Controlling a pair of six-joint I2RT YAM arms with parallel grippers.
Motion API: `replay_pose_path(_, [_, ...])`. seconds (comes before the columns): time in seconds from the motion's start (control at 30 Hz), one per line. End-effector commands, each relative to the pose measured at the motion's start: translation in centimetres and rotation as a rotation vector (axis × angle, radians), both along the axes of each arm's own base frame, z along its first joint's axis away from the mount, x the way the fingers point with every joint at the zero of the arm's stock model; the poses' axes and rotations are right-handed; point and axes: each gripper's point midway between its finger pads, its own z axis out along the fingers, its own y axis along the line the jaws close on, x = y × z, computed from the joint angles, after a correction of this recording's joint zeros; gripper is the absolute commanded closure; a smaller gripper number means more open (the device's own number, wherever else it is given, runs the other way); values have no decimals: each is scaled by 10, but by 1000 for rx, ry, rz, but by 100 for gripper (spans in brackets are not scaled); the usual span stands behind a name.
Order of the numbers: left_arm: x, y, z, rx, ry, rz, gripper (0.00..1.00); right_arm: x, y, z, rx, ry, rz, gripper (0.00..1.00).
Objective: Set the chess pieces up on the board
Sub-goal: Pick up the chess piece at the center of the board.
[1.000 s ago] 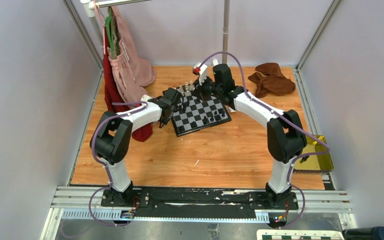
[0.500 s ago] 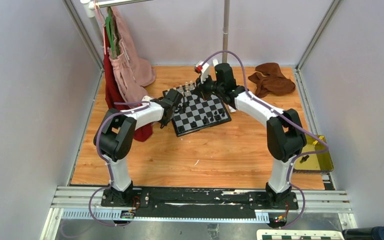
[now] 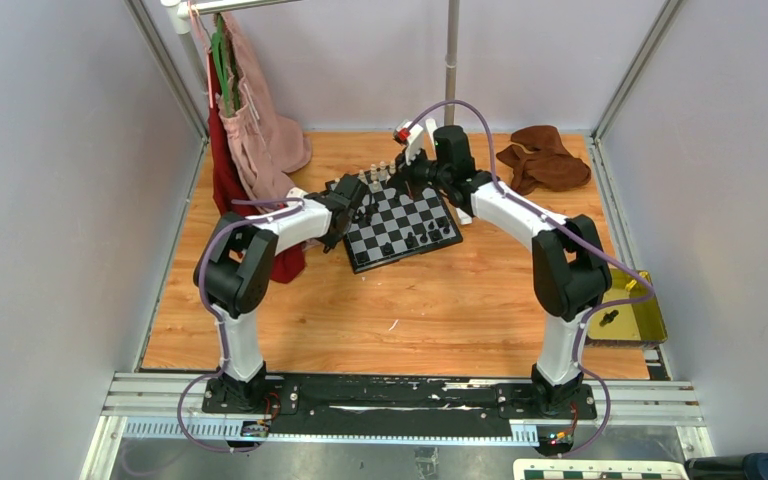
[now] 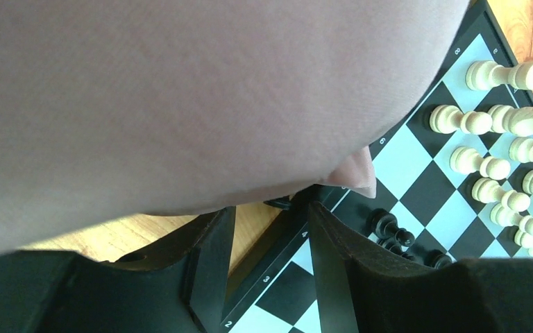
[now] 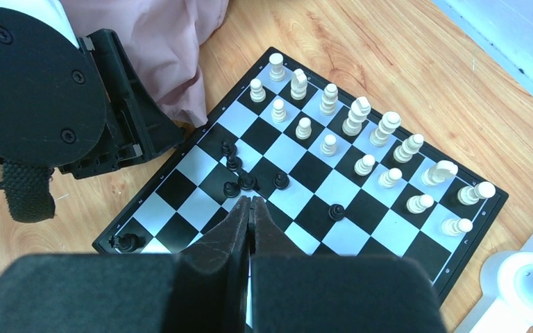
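Note:
The board (image 3: pixel 412 212) lies slanted on the wooden table. Cream pieces (image 5: pixel 356 116) stand in two rows along its far side and also show in the left wrist view (image 4: pixel 484 166). Several black pieces (image 5: pixel 248 182) stand loose near the board's middle, and one (image 5: pixel 126 242) stands on a near corner square. My left gripper (image 4: pixel 271 232) is open and astride the board's numbered edge (image 4: pixel 298 260), with nothing held. A pink cloth (image 4: pixel 180 97) hangs over it. My right gripper (image 5: pixel 250 202) is shut and empty, above the black cluster.
Pink and red garments (image 3: pixel 255 120) hang at the back left, touching the left arm. A brown cloth (image 3: pixel 545 160) lies at the back right. A yellow tray (image 3: pixel 632 310) sits off the table's right edge. A white pole base stands beside the board.
The left arm's elbow has swung a little to the right and its gripper has edged in at the board's edge. The right gripper has shifted slightly. No piece has moved.

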Motion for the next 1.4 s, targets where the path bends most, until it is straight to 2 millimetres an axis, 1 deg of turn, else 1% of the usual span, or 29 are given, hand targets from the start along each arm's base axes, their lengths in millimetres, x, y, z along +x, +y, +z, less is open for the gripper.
replay_pose_path(0.0, [2,9,-3,64,33,7,52,6,-3,-5,18,14,-1,100])
replay_pose_path(0.17, [1,11,-7,71,51,12,53,7,-4,-9,20,23,-4,100])
replay_pose_path(0.27, [1,12,-8,75,61,16,55,6,-4,-11,20,28,-4,100])
replay_pose_path(0.7, [4,14,-14,85,88,14,56,11,-9,-16,26,40,-16,100])
replay_pose_path(0.83, [5,15,-17,89,94,13,60,12,-12,-17,29,44,-21,100])
replay_pose_path(0.97, [4,15,-18,89,97,10,62,12,-14,-17,32,46,-25,100])
replay_pose_path(1.2, [0,16,-20,88,110,1,70,11,-16,-17,38,48,-30,100])
replay_pose_path(1.27, [0,16,-18,88,107,-4,74,11,-17,-16,41,47,-32,100])
replay_pose_path(1.37, [-4,18,-17,93,110,-8,76,10,-17,-15,43,48,-32,100])
